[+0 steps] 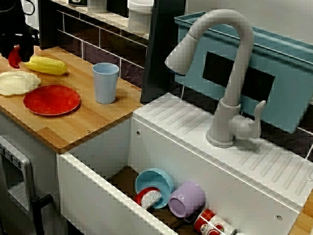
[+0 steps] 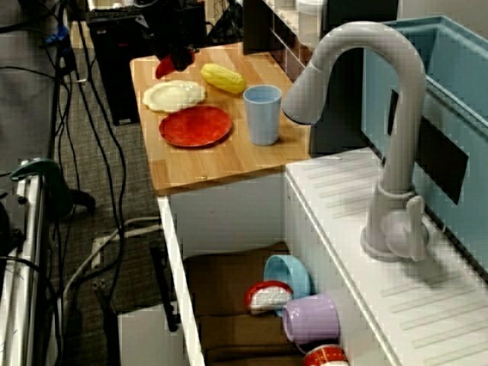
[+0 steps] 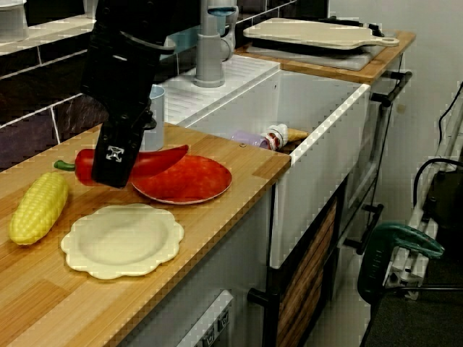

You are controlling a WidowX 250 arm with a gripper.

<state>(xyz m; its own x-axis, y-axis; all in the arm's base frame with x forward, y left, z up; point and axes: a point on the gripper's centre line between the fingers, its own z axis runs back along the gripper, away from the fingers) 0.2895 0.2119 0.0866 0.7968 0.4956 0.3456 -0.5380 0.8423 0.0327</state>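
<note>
Over the bench point(image 3: 249, 160), gripper's point(image 3: 114, 165) clamped on a red pepper point(image 3: 163, 159), lying level: stem at 9 o'clock, tip at 3. Sink point(image 1: 161, 147) holds a purple mug point(image 1: 187, 198) and blue bowl point(image 1: 155, 180).

Pepper point(image 3: 160, 160) above counter point(image 3: 235, 213) nr corn point(image 3: 37, 208) & plate point(image 3: 121, 241); 2nd plate point(image 3: 192, 181), cup point(image 1: 105, 82) toward sink point(image 3: 322, 141).

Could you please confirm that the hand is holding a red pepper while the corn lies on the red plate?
Not quite: the corn lies on the counter beside the cream plate, not on the red plate, as the low view along the counter shows. The hand does hold the red pepper.
</note>
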